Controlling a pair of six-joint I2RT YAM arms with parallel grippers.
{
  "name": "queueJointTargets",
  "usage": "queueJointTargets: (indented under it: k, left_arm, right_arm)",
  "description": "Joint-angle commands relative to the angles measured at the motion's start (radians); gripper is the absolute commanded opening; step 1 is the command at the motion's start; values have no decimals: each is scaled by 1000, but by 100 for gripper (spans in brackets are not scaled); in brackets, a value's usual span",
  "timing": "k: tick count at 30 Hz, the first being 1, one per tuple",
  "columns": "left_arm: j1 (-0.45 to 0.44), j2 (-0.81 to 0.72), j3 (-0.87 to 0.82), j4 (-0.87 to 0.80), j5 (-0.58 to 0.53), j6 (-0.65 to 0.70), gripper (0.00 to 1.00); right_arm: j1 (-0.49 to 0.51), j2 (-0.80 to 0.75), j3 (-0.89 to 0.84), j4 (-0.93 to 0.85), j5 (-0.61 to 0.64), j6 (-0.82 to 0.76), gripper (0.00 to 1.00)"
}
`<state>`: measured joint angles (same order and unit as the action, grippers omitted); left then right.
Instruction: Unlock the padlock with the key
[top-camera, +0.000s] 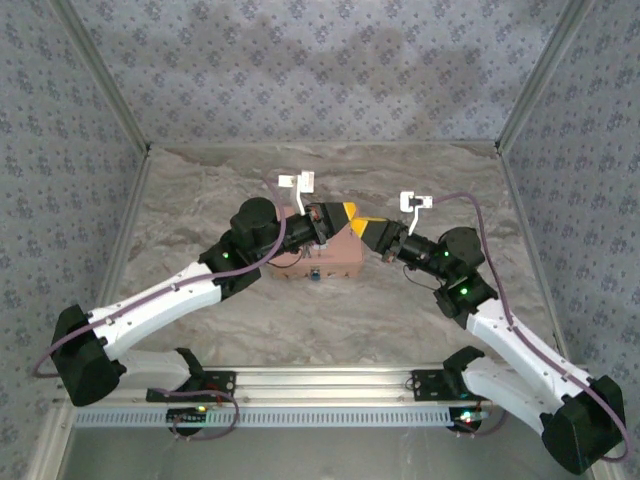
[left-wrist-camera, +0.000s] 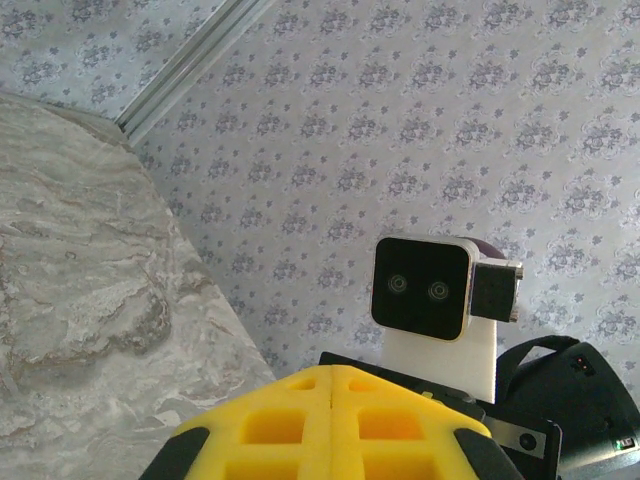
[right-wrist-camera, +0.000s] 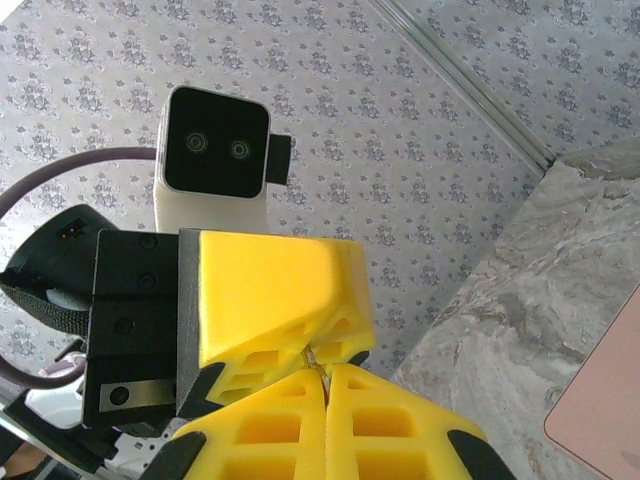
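Closest to the right wrist lens: right gripper (right-wrist-camera: 325, 385), yellow pads nearly shut, a slight gap at the tips. Directly ahead, tip to tip with it, is the left gripper (right-wrist-camera: 300, 320), closed. Where the two meet, a thin metal sliver (right-wrist-camera: 311, 356) shows. It is too small to say what it is or which gripper pinches it. Left wrist camera (right-wrist-camera: 215, 150) sits above the left gripper. Corner of pink tin (right-wrist-camera: 605, 400) at lower right, lying on the marbled counter (right-wrist-camera: 520, 290).

Left wrist view: left gripper (left-wrist-camera: 330, 385) shut, seam straight and tight. Right wrist camera (left-wrist-camera: 420, 290) faces it from just beyond. Counter (left-wrist-camera: 90, 300) falls away to the left, patterned wall behind.

Top view: both arms reach in from the near edge and converge mid-counter. Left gripper (top-camera: 346, 211) and right gripper (top-camera: 370, 228) meet tip to tip, touching or very nearly, over the far right part of the pink tin (top-camera: 330, 255). Tin lies flat, long axis roughly left to right.

Padlock (top-camera: 315, 274): tiny bluish speck at the tin's near edge, on the side toward the arm bases. Touching the tin or just beside it, cannot tell which. It sits apart from both grippers, on the opposite side of the tin from them. Long axis and shackle direction are too small to read.
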<state>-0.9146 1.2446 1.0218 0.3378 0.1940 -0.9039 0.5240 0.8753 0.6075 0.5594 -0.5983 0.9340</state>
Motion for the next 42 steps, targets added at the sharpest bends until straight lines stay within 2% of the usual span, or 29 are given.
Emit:
queueJointTargets:
  k: [1,5,6,8,9,13,16,20,25,32,37,42]
  left_arm:
    - [-2,-9,-6,41,34,-9,0]
    - [-1,-35,-19,26,0,9,0]
    - [-2,-42,-19,11,-7,16,5]
    - [2,-59,-19,-18,-22,32,41]
    - [4,-68,-21,-31,-32,40,52]
    - [24,-138,-49,-106,-107,74,84]
    - [36,-196,-70,-196,-136,107,86]
    - [38,-254,-84,-403,-189,142,88]
    - [39,-283,-180,-555,-209,88,88]
    - [38,-269,-406,-440,-221,-10,89]
    - [39,-181,-452,-366,-245,13,89]
    - [78,-86,-455,-256,-252,56,89]
  right_arm:
    - [16,2,38,-14,10,-31,0]
    - [-20,-35,9,-16,38,-17,0]
    - [-23,-40,12,-31,35,-25,0]
    - [-19,-37,27,-56,15,-38,0]
    - [-18,-37,32,-73,11,-45,0]
    - [-33,-76,32,-159,24,-83,0]
    - [-56,-106,35,-245,31,-116,0]
    - [-95,-134,60,-428,55,-204,0]
    - [-142,-120,99,-654,147,-330,0]
    - [-153,-33,97,-735,265,-430,0]
    - [-144,19,74,-726,318,-441,0]
    - [-125,57,64,-718,365,-448,0]
